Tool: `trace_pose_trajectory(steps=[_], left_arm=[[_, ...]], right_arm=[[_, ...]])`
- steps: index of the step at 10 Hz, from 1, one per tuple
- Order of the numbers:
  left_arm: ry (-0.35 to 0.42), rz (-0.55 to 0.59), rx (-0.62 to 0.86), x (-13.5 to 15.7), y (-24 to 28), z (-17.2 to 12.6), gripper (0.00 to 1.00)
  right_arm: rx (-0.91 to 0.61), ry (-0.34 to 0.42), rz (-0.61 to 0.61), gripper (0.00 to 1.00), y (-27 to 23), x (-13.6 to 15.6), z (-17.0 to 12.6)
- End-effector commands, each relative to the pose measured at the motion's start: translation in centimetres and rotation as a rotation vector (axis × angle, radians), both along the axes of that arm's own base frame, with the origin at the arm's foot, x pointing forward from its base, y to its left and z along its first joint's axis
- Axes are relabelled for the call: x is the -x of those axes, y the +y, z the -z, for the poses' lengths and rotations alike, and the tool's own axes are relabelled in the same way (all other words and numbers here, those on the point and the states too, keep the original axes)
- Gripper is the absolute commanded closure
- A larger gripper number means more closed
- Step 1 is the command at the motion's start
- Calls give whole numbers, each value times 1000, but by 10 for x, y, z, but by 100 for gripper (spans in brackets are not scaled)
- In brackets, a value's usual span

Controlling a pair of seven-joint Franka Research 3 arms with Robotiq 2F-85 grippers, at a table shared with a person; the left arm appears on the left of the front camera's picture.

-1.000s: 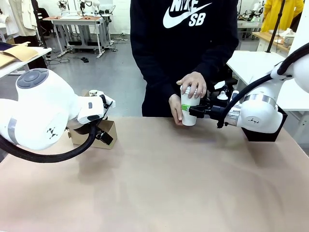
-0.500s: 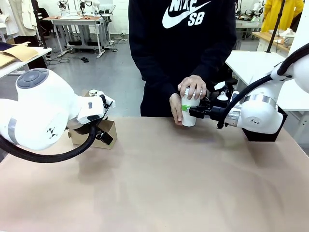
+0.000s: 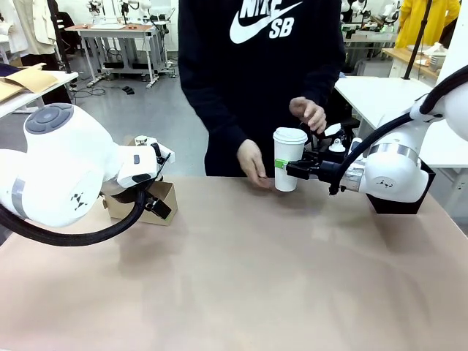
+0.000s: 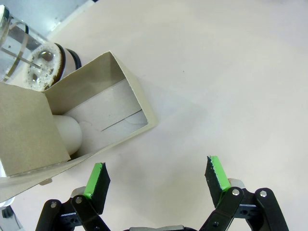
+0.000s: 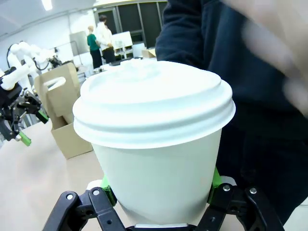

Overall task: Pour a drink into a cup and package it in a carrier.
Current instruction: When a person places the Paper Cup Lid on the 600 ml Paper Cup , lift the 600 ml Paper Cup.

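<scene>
A white paper cup (image 3: 289, 155), capped with a white plastic sip lid (image 3: 290, 136), is held upright in the air near the far edge of a tan worktop (image 3: 241, 278). The right arm's tool (image 3: 288, 168) reaches in from the right of the cup and is clenched around its lower body, one green pad pressed on each side. From the right wrist view the cup fills the gap between the two fingers.

A person in a black sweatshirt stands just behind the cup, on the far side of the worktop. One hand (image 3: 252, 162) hangs low, just left of the cup near its base, not touching it. The other hand (image 3: 308, 113) is raised above and to the right of the cup, also clear of it.

Well to the left of the cup, a brown cardboard carrier (image 3: 162, 203) sits on the worktop. The left arm's tool (image 4: 157, 173) hovers beside the carrier with its fingers spread wide, holding nothing, bare worktop beneath them. In the left wrist view a rounded white object (image 4: 67, 132) rests inside the carrier, and a glass press pot (image 4: 45, 65) stands just beyond the carrier; whether it holds liquid is unclear.

To the right of the cup, behind the right arm, a black box (image 3: 398, 203) sits at the worktop's edge.
</scene>
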State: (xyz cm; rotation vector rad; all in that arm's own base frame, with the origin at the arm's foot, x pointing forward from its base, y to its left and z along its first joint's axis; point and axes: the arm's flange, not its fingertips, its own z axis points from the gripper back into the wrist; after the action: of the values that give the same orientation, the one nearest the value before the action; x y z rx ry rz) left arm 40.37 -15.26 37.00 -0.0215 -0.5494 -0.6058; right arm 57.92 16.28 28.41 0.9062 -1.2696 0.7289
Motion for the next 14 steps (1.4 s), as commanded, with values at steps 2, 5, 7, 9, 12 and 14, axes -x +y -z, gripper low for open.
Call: trace_pose_trajectory(steps=[2,5,7,9,12,14], left_arm=[[0,0,3,0,1,0,0],[0,0,3,0,1,0,0],[0,0,3,0,1,0,0],[0,0,3,0,1,0,0],[0,0,3,0,1,0,0],[0,0,3,0,1,0,0]], right_arm=[[-7,-7,-1,20,2,1,-7],[-7,-7,-1,20,2,1,-7],[-7,-7,-1,20,2,1,-7],[-7,-7,-1,20,2,1,-7],[0,0,0,20,0,0,0],[9,17,-1,20,-2,12,-47]])
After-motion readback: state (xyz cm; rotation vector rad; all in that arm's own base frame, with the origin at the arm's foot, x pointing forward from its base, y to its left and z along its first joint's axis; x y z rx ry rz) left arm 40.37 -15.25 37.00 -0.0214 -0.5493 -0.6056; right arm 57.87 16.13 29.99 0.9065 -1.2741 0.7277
